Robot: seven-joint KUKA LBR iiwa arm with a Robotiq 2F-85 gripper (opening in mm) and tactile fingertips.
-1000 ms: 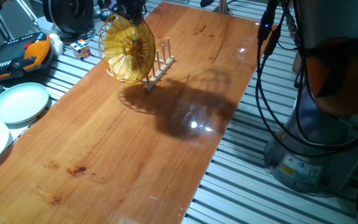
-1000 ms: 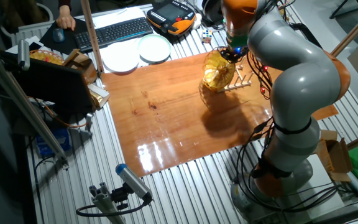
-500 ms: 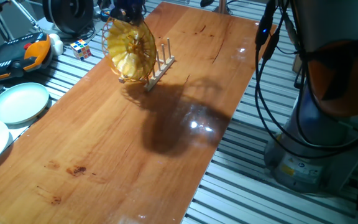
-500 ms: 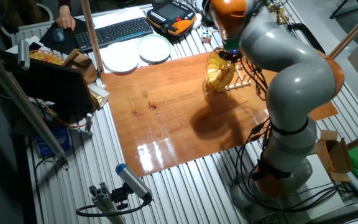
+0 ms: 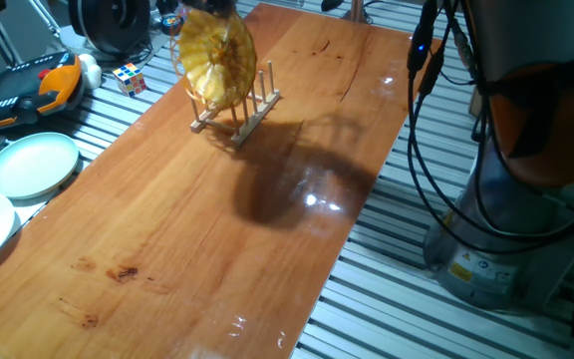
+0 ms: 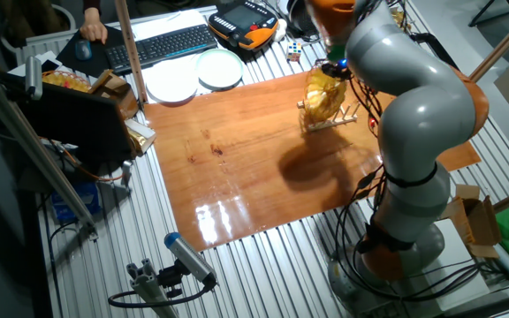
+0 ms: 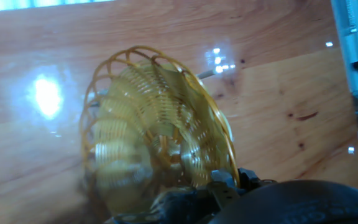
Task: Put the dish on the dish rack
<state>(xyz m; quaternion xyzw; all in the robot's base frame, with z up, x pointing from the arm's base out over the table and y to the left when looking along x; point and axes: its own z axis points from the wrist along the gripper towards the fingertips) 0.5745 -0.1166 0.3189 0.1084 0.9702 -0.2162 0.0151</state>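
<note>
The round golden-yellow woven wire dish (image 5: 216, 45) is held on edge, near upright, above the small light wooden dish rack with upright dowel pegs (image 5: 239, 105), which sits toward the 12 o'clock end of the brown wooden tabletop (image 5: 217, 219) in one fixed view. The dish's lower rim overlaps the peg tops in that view; whether it touches them or sits in a slot cannot be told. The claw (image 7: 225, 186) shows at 6 o'clock in the hand view, dark and blurred, apparently clamped on the dish rim; the fingers themselves are not clearly resolved. The other fixed view agrees: dish (image 6: 324, 95) directly over the rack (image 6: 330, 119). Judgement: placement step, task well along. The next move calls for aligning the dish edge with a gap between peg rows, lowering straight down, then releasing. Risk: the wide dish tipping the light rack.
</note>
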